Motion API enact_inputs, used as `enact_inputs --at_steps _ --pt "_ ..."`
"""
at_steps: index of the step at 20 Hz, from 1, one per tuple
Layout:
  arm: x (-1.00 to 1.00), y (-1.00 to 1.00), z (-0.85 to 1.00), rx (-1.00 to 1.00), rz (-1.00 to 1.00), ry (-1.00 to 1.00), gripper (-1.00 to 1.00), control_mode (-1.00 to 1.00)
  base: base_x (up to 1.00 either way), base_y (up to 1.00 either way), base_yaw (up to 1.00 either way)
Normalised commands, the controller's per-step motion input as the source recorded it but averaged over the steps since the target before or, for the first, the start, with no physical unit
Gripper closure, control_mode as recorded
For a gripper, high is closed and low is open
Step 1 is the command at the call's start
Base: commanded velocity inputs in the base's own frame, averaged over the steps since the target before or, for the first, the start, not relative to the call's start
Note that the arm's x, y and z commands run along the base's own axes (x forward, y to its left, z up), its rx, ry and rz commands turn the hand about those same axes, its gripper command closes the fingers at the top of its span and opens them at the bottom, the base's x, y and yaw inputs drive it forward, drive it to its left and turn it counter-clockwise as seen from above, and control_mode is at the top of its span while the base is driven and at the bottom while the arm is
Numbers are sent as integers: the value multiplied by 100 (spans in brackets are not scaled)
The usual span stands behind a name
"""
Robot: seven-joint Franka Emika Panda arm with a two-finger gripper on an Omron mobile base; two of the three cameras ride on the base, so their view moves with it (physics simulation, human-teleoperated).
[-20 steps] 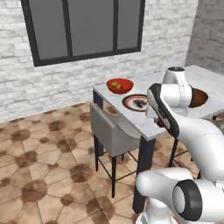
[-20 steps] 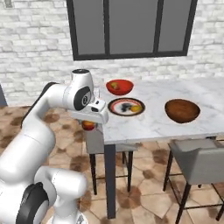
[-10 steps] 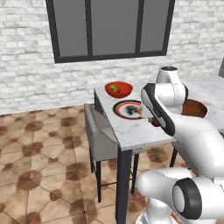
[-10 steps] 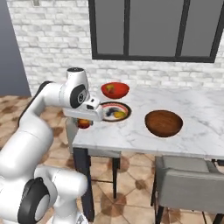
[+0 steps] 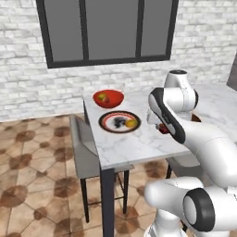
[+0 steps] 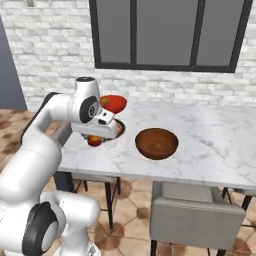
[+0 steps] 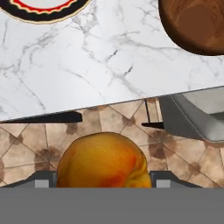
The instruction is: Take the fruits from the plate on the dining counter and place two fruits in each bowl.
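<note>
End effector (image 7: 103, 186) is clamped on a red-orange fruit (image 7: 102, 161); in hand view the fruit sits between the two finger tips at the bottom, w/ the floor tiles behind it, so it's held past the near edge of the tabletop (image 7: 87, 65). In right base view the same fruit (image 6: 95, 140) hangs under the wrist, just beside the plate (image 6: 119, 129), which the arm mostly hides. In left base view it shows as a small red spot (image 5: 163, 129) below the forearm, over the tabletop's right part.

Plate (image 5: 119, 121) lies near the tabletop's left end w/ a yellow-orange fruit (image 5: 132, 123) on its right side, next to the dark pattern in the centre. Red bowl (image 5: 108, 98) is just behind the plate, apart from it, w/ fruit inside (image 5: 103, 97); can't tell how many pieces.

Brown bowl (image 6: 156, 143) sits on the tabletop (image 6: 210, 145) to the right of the plate in right base view, inside looks bare. In hand view its rim (image 7: 192, 26) is at top right, plate rim (image 7: 41, 9) at top left.

Grey chair (image 6: 195, 220) is tucked under the near side; another (image 5: 85, 157) at the left end.
</note>
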Motion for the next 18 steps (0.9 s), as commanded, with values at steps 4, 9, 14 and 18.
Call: enact_inputs --at_steps 4,9,14,18 --pt "0 0 0 0 0 0 100 100 50 -48 21" --pt "0 0 0 0 0 0 100 100 34 -26 7" --pt "0 0 0 0 0 0 100 100 32 -3 0" --pt "0 0 0 0 0 0 100 100 33 -1 0"
